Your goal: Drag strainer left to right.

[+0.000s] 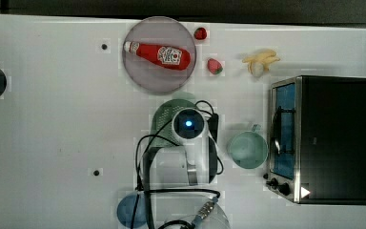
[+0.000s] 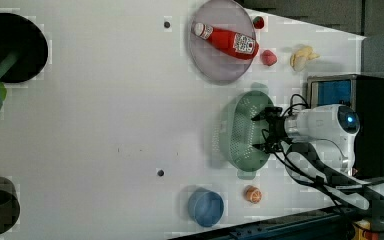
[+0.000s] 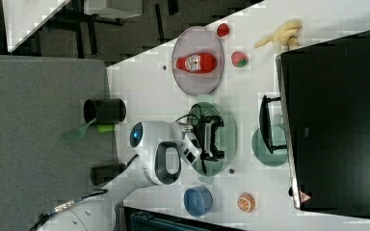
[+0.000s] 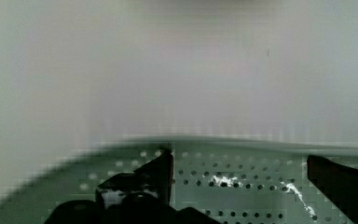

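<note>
End effector (image 2: 261, 131) wide open, fingers down inside the strainer (image 2: 240, 132), gripping nothing. Strainer sits on the desk (image 2: 105, 110) below the plate (image 2: 215, 65) and beside the mug (image 1: 248, 149) in the top view.

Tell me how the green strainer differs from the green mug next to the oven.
The strainer is oblong and clearly larger; the mug is round and smaller. The strainer's bottom is dotted with holes, while the mug's walls are solid. The strainer has the open gripper over it; the mug stands alone beside the toaster oven. Both are pale mint green and sit open side up on the white table.
</note>
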